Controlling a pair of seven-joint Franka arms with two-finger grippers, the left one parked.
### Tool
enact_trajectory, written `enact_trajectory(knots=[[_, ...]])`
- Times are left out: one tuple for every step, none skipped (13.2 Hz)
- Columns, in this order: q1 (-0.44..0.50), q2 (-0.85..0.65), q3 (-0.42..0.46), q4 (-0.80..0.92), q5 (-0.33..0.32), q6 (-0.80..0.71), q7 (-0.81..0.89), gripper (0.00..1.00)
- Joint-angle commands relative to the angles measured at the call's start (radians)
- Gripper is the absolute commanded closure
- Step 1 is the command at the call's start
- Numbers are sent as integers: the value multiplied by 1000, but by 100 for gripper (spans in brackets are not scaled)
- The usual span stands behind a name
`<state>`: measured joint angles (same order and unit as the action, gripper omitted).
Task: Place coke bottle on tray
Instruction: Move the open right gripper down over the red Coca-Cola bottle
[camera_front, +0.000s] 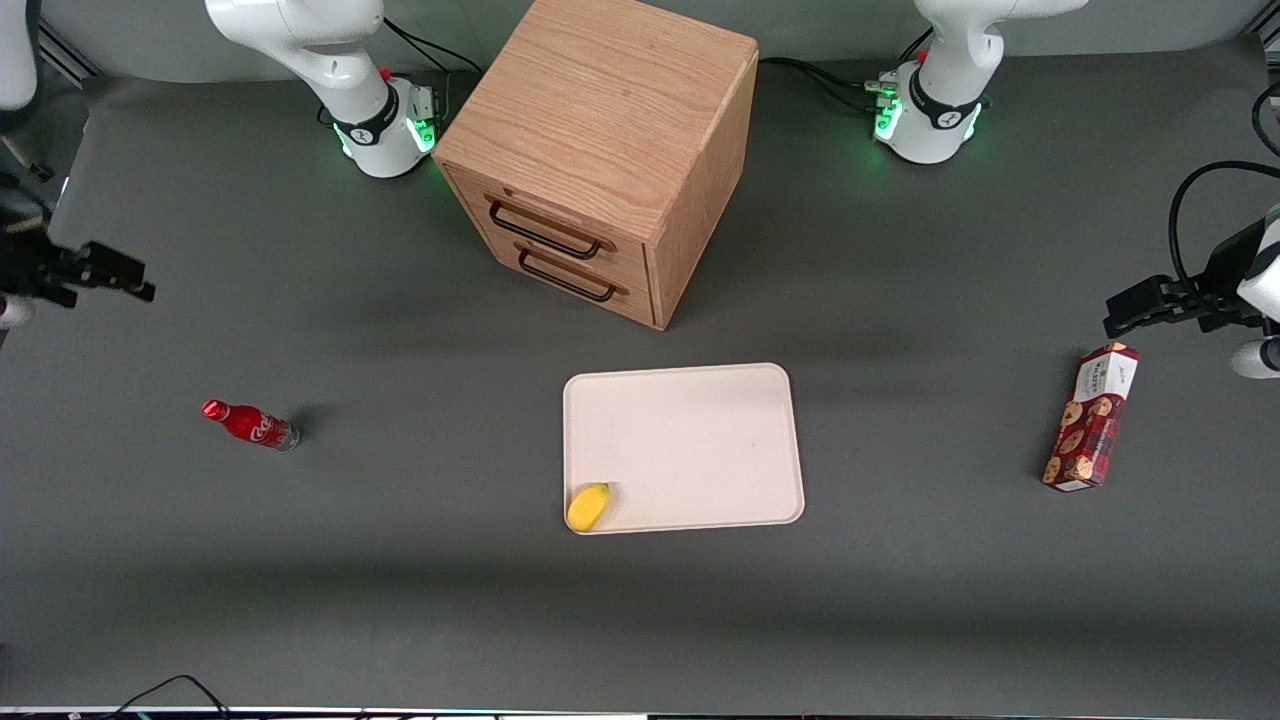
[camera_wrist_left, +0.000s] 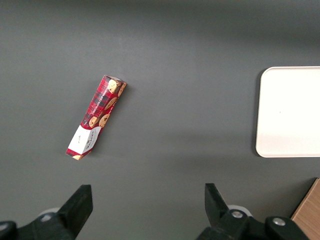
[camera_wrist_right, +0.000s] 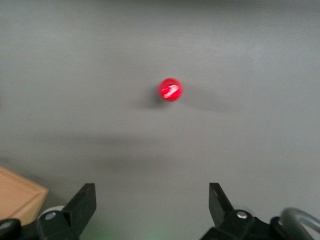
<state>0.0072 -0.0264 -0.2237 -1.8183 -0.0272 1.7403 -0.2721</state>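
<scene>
Pincer (camera_wrist_right: 151, 207) spread wide high above upright coke bottle (camera_wrist_right: 170, 89), well apart

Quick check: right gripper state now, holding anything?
Right gripper: open, holding nothing, high above the table with the coke bottle standing on the mat below it, not yet on the tray.

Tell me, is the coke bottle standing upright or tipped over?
Upright: the gripper, open above, sees only the coke bottle cap end-on.
</scene>
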Motion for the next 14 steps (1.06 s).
enact_trajectory(knots=[[0,144,-23,28,6,112,-85,0],[-1,196,-23,28,7,166,-91,0],[-1,236,-23,30,21,203,-90,0],[3,262,-23,31,59,237,-85,0],[10,293,-23,33,79,267,-81,0],[13,324,-19,34,82,309,-76,0],[13,351,-17,33,84,355,-73,0],[13,377,-17,31,87,385,-73,0],[13,393,-17,30,110,390,-72,0],[13,398,-17,18,125,390,-72,0],[13,398,-17,2,128,390,-68,0],[13,390,-17,-16,128,390,-50,0],[14,381,-17,-31,128,390,-30,0],[14,373,-19,-42,128,390,-21,0]])
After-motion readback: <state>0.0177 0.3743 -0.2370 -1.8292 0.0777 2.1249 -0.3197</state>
